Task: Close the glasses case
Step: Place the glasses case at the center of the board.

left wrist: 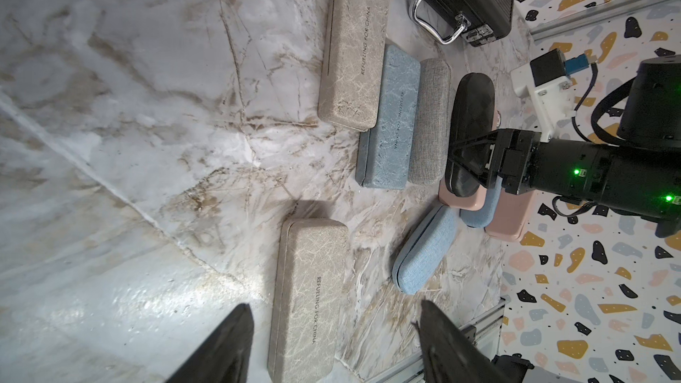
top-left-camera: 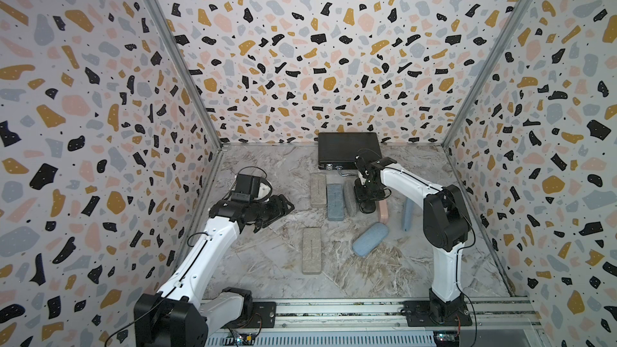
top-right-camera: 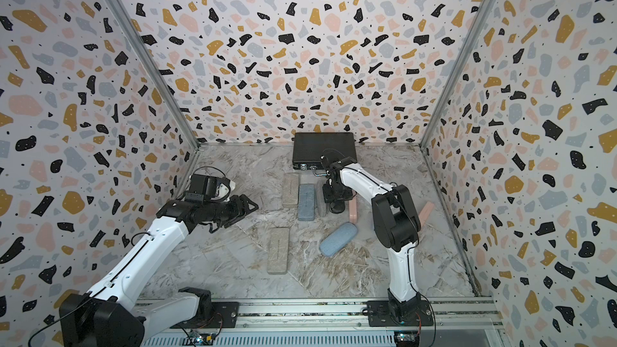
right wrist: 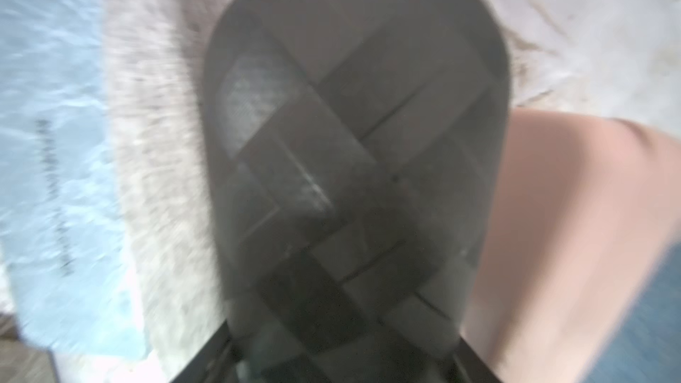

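A black woven glasses case [right wrist: 353, 141] lies in the row of cases at the back of the table, in both top views [top-left-camera: 368, 208] [top-right-camera: 337, 208]. In the left wrist view the black case [left wrist: 473, 105] looks shut, with its near end beside a pink case [left wrist: 464, 198]. My right gripper [left wrist: 451, 158] [right wrist: 341, 359] [top-left-camera: 367, 195] comes down over the black case, one finger by each long side. My left gripper [left wrist: 333, 307] [top-left-camera: 278, 216] hangs open over the left of the table, holding nothing.
Beside the black case lie a grey fabric case [left wrist: 429, 123], a blue marbled case [left wrist: 390, 123] and a beige case [left wrist: 352, 42]. Nearer the front are another beige case [top-left-camera: 311, 250] and a blue fabric case [top-left-camera: 370, 238]. A black briefcase [top-left-camera: 349, 148] stands at the back wall.
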Tool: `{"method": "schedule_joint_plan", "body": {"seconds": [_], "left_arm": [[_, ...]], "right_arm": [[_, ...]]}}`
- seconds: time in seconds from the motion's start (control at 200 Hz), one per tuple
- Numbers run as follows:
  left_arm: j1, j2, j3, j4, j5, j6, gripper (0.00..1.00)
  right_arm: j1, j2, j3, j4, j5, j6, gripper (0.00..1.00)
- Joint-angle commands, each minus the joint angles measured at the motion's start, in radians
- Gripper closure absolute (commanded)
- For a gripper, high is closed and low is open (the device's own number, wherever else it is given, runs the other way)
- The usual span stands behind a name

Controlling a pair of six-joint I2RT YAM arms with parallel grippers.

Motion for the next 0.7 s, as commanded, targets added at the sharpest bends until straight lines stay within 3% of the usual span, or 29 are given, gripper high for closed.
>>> {"method": "schedule_joint_plan", "body": {"seconds": [0.0,0.696], "left_arm": [[0.006,-0.029,-0.008,0.020,0.008,0.006,0.29],[0.012,-0.061,0.003,-0.046,-0.032,0.041,0.28]], "right_arm": [[-0.003,-0.059,-0.005,-0.042,0.010,0.005,0.35],[-0.003,0.068,-0.041,0.040,-0.013,0.028,0.36]]}}
